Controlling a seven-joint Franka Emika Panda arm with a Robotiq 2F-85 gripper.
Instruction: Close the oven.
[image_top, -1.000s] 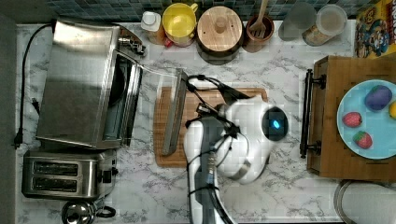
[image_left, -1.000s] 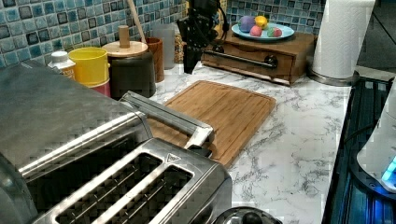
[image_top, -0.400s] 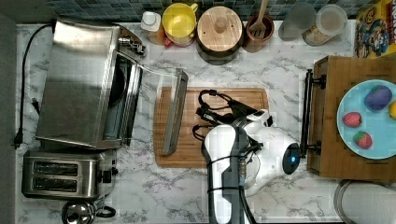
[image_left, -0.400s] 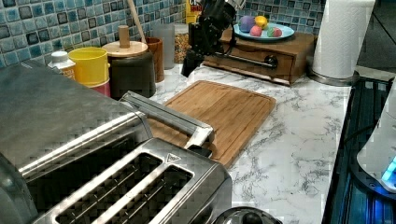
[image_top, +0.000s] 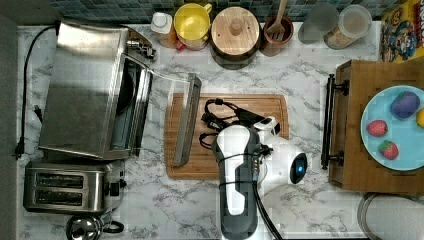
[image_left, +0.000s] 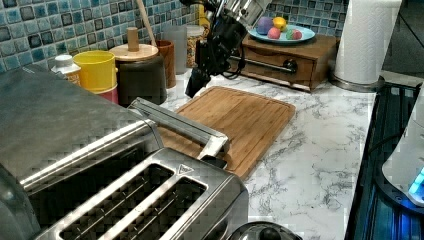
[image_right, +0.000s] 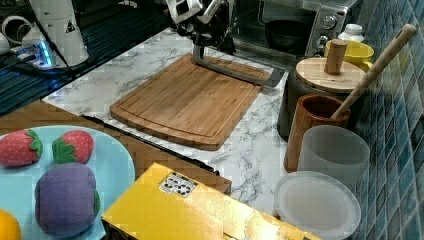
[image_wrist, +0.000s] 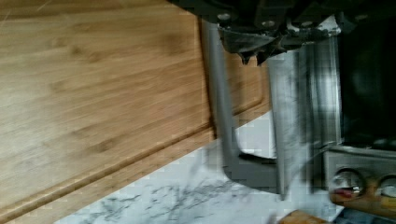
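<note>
Oven (image_top: 90, 95) door handle (image_wrist: 219, 93) — just beside fingers (image_wrist: 254, 44).

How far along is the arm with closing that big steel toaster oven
Nothing is done yet: the brushed-steel toaster oven's glass door lies fully open, its metal bar handle over the wooden cutting board's edge. In hand: the gripper hovers close by that handle. Left: get under the handle and swing the door shut.
</note>
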